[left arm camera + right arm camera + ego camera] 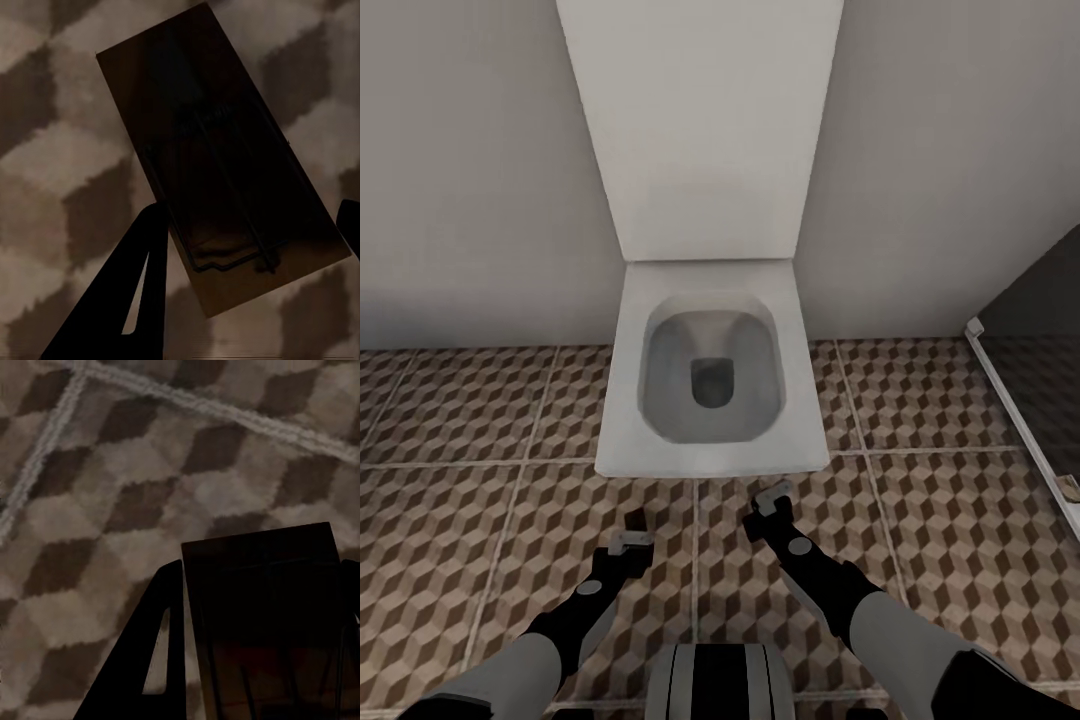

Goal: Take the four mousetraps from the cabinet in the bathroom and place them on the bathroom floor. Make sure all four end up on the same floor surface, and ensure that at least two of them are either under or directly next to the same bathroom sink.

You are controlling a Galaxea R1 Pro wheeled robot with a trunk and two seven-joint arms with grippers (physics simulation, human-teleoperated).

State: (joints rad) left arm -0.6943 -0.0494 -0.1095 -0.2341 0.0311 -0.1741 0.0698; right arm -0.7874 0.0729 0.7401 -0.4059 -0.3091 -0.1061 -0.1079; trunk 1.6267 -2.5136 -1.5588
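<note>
So both arms are loaded — the left gripper (632, 530) is clamped on a mousetrap (217, 161), and the right gripper (768, 505) is clamped on a second trap (266, 615). Neither one is on the floor (920, 540) yet, so I'd call it roughly halfway at best: two traps in hand, and where the other two are I can't tell from here. No sink or cabinet around, just a white toilet (710, 440) at 12 o'clock from the robot, lid up against the wall.

The traps themselves: flat rectangular brownish boards with a dark wire bar and spring across the top. The left wrist camera gets nearly the whole board, hanging over the cube-pattern tiles. The right one is mostly in shadow — details hard to make out.
</note>
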